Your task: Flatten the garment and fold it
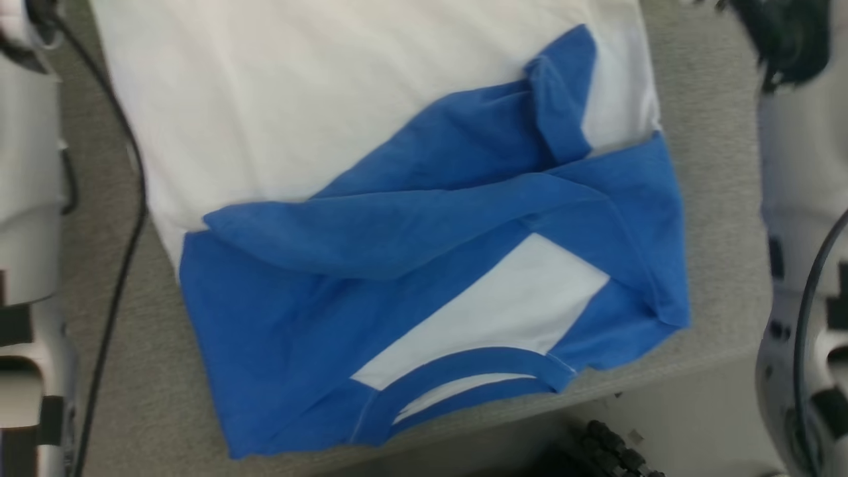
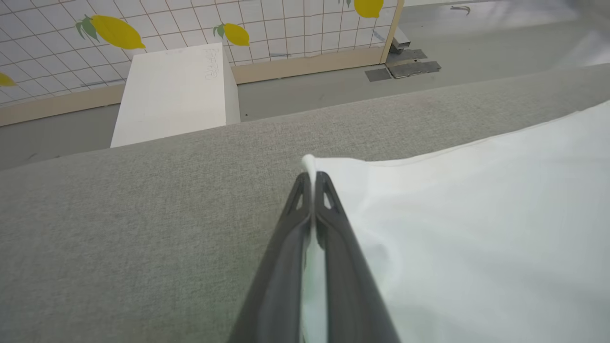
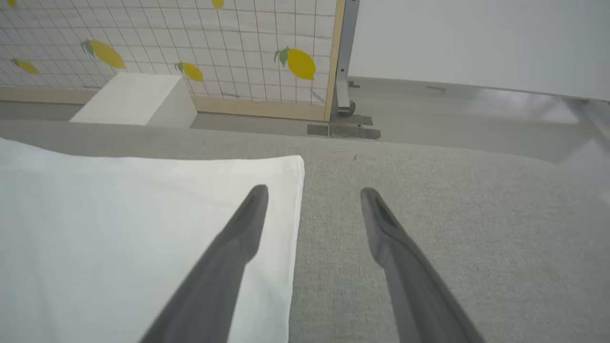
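**Item 1. Left tool** (image 2: 313, 176). Jaws are pressed together on the far left hem corner of the garment (image 2: 476, 214). A small nub of white cloth pokes past the tips, and more cloth runs down between the fingers.

**Item 2. Cable** (image 1: 126, 218). Dark; in the head view it trails along the left side of the desk (image 1: 715, 265), just beside the garment's edge.

**Item 3. Garment.** Long-sleeved shirt lying on the grey fabric-topped desk.
- The collar (image 1: 457, 374) is nearest the robot, close to the desk's near edge.
- The blue sleeves (image 1: 411, 218) are laid across the upper body, creased, with one end doubled back at the right.
- The white body runs away towards the hem.

**Item 4. Right tool** (image 3: 314, 189). Jaws are wide and hold nothing. It is poised at the far right hem corner, one finger over the cloth and the other over bare desk.

**Item 5. Background.** A white block (image 2: 176, 90) and a lemon-print panel (image 3: 190, 38) stand beyond the desk.

**Hazards, as judged:**
- The left pinch sits near the corner's very tip, so a brisk pull could let it slip.
- Lifting the left corner before the right is gripped would skew the hem and make a crooked fold.
- The right tool could close high and miss the cloth, or ruck its edge.
- Dragging the body could shift the loosely laid sleeves or nudge the collar end over the near edge.
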